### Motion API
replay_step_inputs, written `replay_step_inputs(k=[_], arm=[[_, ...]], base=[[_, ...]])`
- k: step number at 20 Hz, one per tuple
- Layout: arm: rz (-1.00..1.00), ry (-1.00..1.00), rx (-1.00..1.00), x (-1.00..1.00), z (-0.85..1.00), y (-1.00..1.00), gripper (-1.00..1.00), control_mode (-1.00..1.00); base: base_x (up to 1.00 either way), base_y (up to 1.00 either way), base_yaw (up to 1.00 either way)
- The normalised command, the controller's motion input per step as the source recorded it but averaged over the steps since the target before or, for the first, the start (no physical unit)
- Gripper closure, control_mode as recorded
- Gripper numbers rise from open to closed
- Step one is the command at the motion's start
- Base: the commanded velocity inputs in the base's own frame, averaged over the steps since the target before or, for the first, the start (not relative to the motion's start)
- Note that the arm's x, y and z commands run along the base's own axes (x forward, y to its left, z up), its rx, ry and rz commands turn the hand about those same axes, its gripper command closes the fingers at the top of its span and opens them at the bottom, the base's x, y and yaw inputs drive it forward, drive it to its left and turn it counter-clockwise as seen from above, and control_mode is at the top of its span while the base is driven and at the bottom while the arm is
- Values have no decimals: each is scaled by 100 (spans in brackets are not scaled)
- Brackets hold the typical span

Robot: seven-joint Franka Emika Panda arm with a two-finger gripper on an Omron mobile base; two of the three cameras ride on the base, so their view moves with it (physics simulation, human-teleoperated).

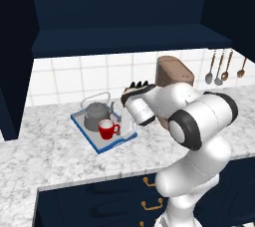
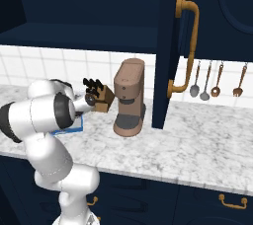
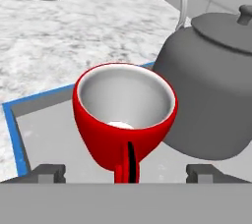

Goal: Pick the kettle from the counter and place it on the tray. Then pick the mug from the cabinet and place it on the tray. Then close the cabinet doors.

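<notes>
On the counter [image 1: 50,151] lies the tray [image 1: 85,132], grey with a blue rim. The dark-grey kettle [image 1: 95,115] stands upright on its back part. In front of the kettle the red mug [image 1: 106,129] stands upright on the tray, handle toward the arm. In the hand view the mug [image 3: 123,115] is close up, white inside, beside the kettle [image 3: 211,95] on the tray [image 3: 44,137]. My gripper [image 3: 126,171] is open, and its fingertips [image 3: 49,171] stand wide on either side of the mug's handle, apart from the cup. Above, the cabinet [image 1: 124,17] stands open.
A brown coffee machine [image 2: 129,98] stands right of the tray, with a knife block [image 2: 100,96] beside it. The open right cabinet door [image 2: 170,46] with its brass handle [image 2: 190,46] juts over the counter. The left door [image 1: 10,71] hangs open at the left edge. Utensils [image 1: 219,66] hang on the tiled wall.
</notes>
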Motion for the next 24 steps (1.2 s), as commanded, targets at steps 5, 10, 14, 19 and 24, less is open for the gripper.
replay_step_inputs(k=[5, 10, 14, 19, 24], arm=[[0, 0, -2, -15, 46, -10, -100, -100], [-15, -10, 0, -58, 34, -35, -100, -100], [-18, -13, 0, -48, 49, -40, -100, -100], [-18, -11, -7, -36, 56, -41, -100, -100], [-16, 0, -1, -25, 50, -54, -100, -100]], base=[[0, 0, 0], [0, 0, 0], [0, 0, 0], [0, 0, 0], [0, 0, 0]])
